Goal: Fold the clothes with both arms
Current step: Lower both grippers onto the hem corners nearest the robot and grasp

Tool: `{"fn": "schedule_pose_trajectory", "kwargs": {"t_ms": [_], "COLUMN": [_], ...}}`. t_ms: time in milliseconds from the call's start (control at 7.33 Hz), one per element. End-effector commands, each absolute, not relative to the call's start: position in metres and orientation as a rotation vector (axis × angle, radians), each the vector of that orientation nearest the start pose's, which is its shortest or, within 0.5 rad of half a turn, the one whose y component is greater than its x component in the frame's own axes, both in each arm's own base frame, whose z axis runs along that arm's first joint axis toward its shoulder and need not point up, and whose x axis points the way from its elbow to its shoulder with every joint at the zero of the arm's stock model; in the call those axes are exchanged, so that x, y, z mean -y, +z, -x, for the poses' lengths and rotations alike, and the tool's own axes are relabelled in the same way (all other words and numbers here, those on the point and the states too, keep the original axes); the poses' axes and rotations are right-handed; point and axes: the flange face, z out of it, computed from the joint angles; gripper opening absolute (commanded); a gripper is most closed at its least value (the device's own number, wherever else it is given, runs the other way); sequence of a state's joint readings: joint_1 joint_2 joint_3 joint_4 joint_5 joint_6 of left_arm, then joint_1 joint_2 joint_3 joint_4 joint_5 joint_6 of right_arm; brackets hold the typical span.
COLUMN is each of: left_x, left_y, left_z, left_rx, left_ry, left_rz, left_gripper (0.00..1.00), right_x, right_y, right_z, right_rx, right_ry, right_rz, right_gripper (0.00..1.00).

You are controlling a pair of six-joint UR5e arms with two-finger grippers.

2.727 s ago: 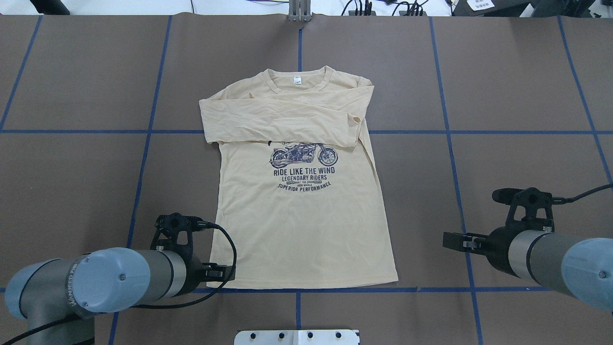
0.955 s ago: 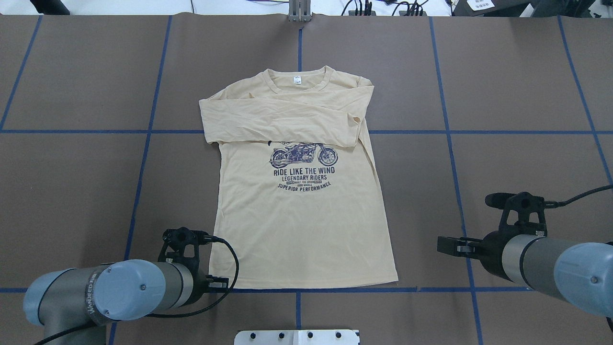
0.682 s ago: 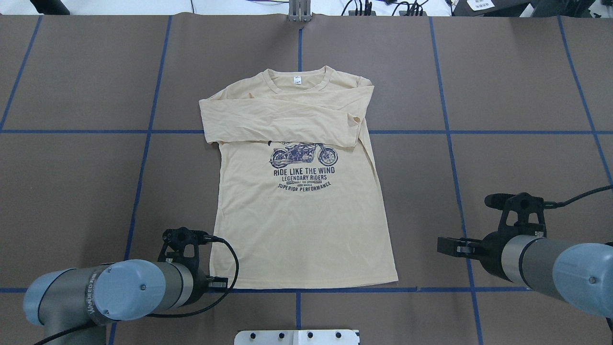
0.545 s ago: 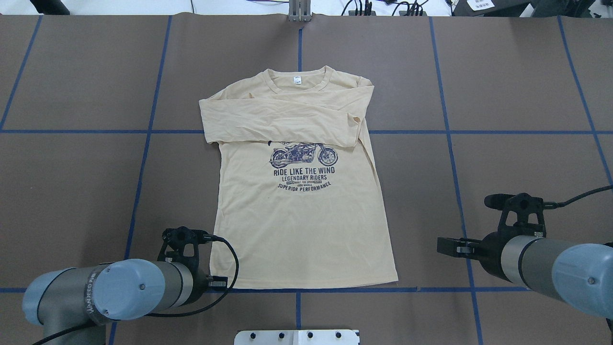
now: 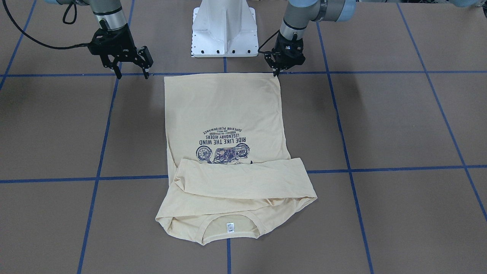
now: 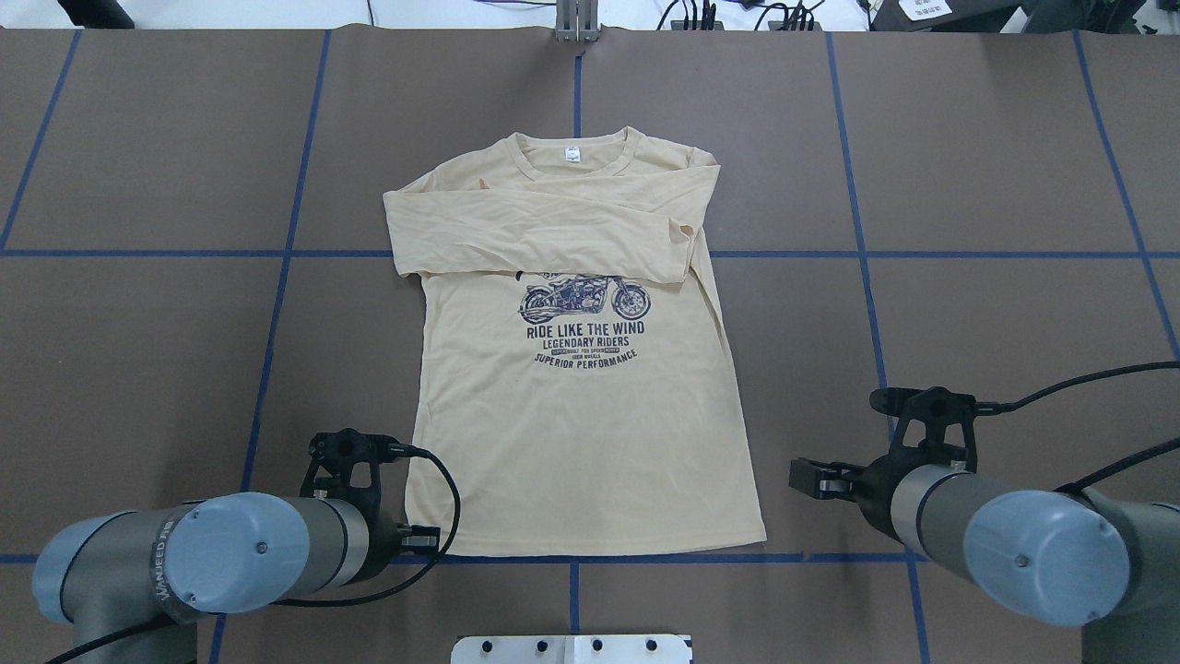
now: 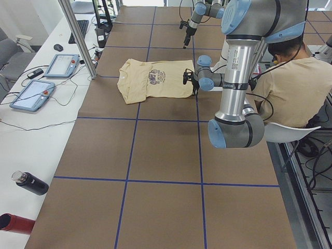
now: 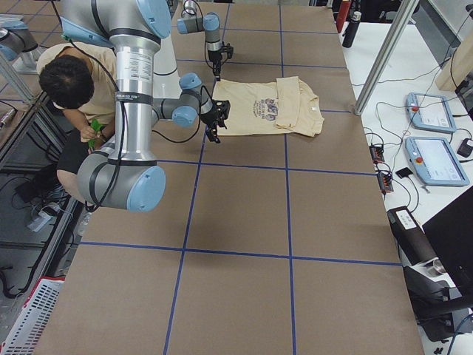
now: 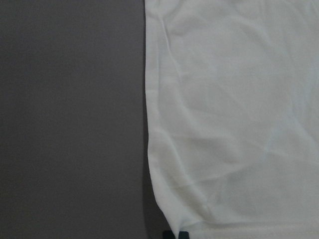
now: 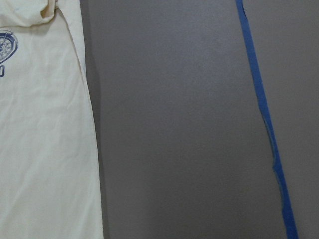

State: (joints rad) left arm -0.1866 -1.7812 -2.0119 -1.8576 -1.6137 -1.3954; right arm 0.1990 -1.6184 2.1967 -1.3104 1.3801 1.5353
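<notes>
Shirt (image 6: 581,443) flat; L gripper (image 5: 277,70) low, pinching hem corner; R gripper (image 5: 132,75) hovers, spread.

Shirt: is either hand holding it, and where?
Right hand is open, off the shirt. Left hand sits at a hem corner, pinching it.

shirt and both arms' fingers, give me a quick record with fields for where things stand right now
shirt: flat on the table, print up, neck tag end away from the robot
sleeves: folded across the chest, covering the print's top
left fingers: at the hem corner on the robot's left, pinching it
right fingers: open, over bare table beside the other hem corner, apart from the shirt
body fold: not yet begun
</notes>
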Motion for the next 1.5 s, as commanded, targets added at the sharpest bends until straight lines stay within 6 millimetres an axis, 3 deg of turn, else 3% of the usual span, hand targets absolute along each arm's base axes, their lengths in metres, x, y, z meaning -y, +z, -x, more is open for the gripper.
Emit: {"fn": "schedule_pose_trajectory", "kwargs": {"t_ms": [0, 273, 409, 545, 818, 1364], "left_x": [0.227, 0.227, 0.227, 0.227, 0.227, 0.226], "left_y": [0.316, 0.317, 0.316, 0.317, 0.317, 0.319], "left_z": [-0.506, -0.506, -0.506, -0.505, -0.505, -0.505], "left_rx": [-0.935, -0.934, -0.937, -0.936, -0.938, -0.935], "left_ry": [0.010, 0.008, 0.008, 0.000, -0.013, -0.024], "left_rz": [-0.129, -0.128, -0.130, -0.126, -0.122, -0.116], "left_gripper": [0.00, 0.00, 0.00, 0.00, 0.00, 0.00], "right_x": [0.203, 0.174, 0.168, 0.167, 0.165, 0.170], "right_y": [0.338, 0.338, 0.343, 0.336, 0.344, 0.353], "right_z": [0.462, 0.481, 0.488, 0.498, 0.509, 0.508], "right_rx": [0.767, 0.785, 0.780, 0.798, 0.780, 0.755], "right_ry": [0.270, 0.300, 0.310, 0.334, 0.335, 0.332], "right_rz": [-0.259, -0.255, -0.250, -0.253, -0.279, -0.307], "right_gripper": [0.78, 0.52, 0.43, 0.37, 0.36, 0.35]}}
